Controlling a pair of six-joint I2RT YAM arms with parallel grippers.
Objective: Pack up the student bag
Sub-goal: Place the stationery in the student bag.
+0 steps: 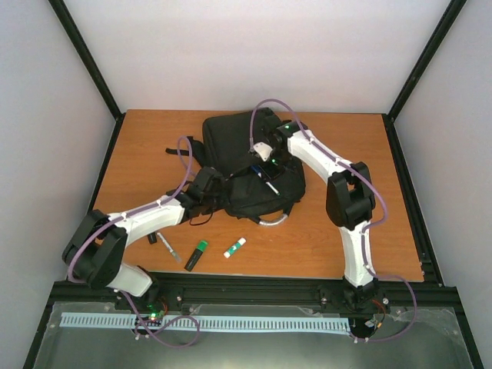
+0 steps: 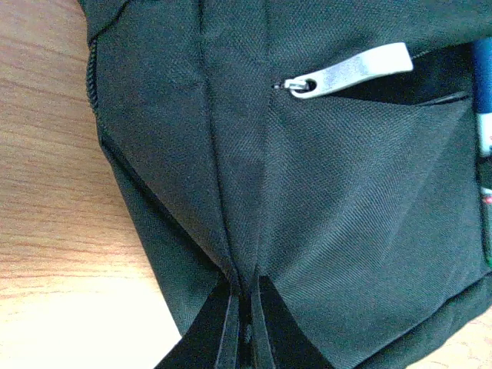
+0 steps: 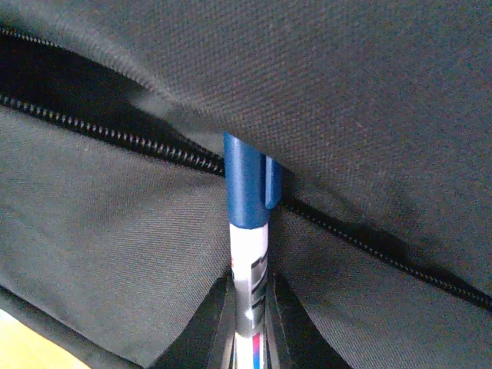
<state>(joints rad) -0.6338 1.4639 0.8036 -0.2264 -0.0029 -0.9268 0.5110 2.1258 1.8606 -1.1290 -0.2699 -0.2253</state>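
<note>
Student bag (image 1: 238, 150) lay mid desk (image 1: 346, 238), long way running far to near, grey handle (image 1: 273, 219) end toward the arms. L hand (image 2: 244, 307) pinched the bag's left-side cloth. R hand (image 3: 250, 330) pinched a blue-cap pen (image 3: 247, 192), cap at the bag's zip.

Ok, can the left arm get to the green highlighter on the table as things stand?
Probably, though not at once. The highlighter lies uncovered on the table beside the left arm. But the left gripper is shut on the bag, pinching its fabric, so it would have to let go first.
</note>
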